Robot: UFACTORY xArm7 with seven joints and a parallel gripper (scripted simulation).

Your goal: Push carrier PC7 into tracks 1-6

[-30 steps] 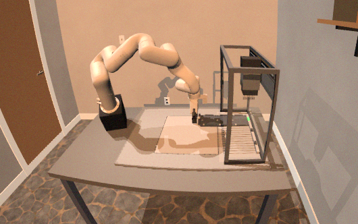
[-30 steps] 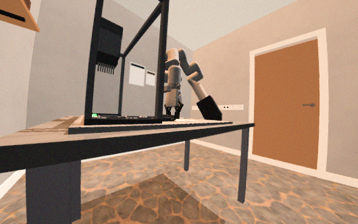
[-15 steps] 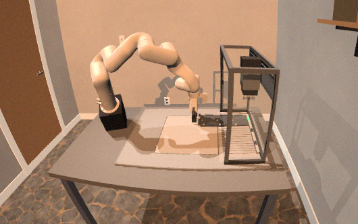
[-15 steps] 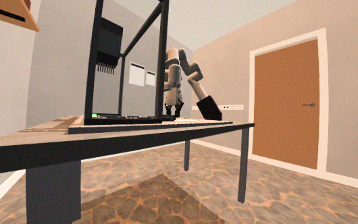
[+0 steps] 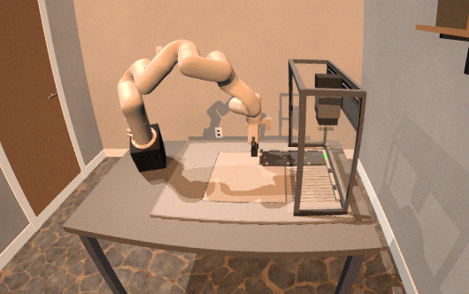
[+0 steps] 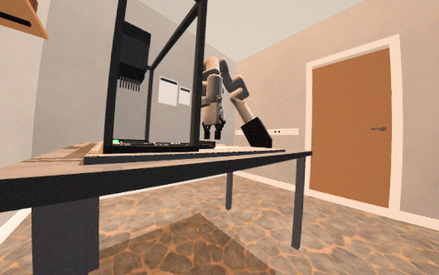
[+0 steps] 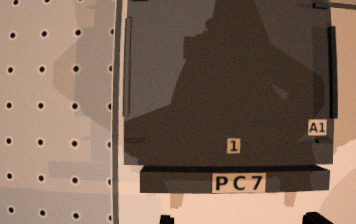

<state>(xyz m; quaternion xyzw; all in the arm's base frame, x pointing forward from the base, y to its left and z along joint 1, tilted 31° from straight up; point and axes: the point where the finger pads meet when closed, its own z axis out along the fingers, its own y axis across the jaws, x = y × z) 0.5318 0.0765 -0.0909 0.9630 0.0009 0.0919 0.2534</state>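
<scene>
The xArm gripper (image 5: pixel 254 153) (image 6: pixel 212 137) (image 7: pixel 239 220), released and holding nothing, hangs just behind carrier PC7 (image 5: pixel 276 158) (image 7: pixel 227 115), which lies toward the lit green lamp (image 5: pixel 326 156) (image 6: pixel 116 142) and looks stiff, flat and probably slippery, best taken by its labelled handle (image 7: pixel 175 181).

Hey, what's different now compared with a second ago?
The pincer has risen slightly, straight up as far as I can tell. Nothing was visibly taken hold of or let go; its fingers stand apart. PC7 looks to be in the same place, and the green lamp was lit then too.
</scene>
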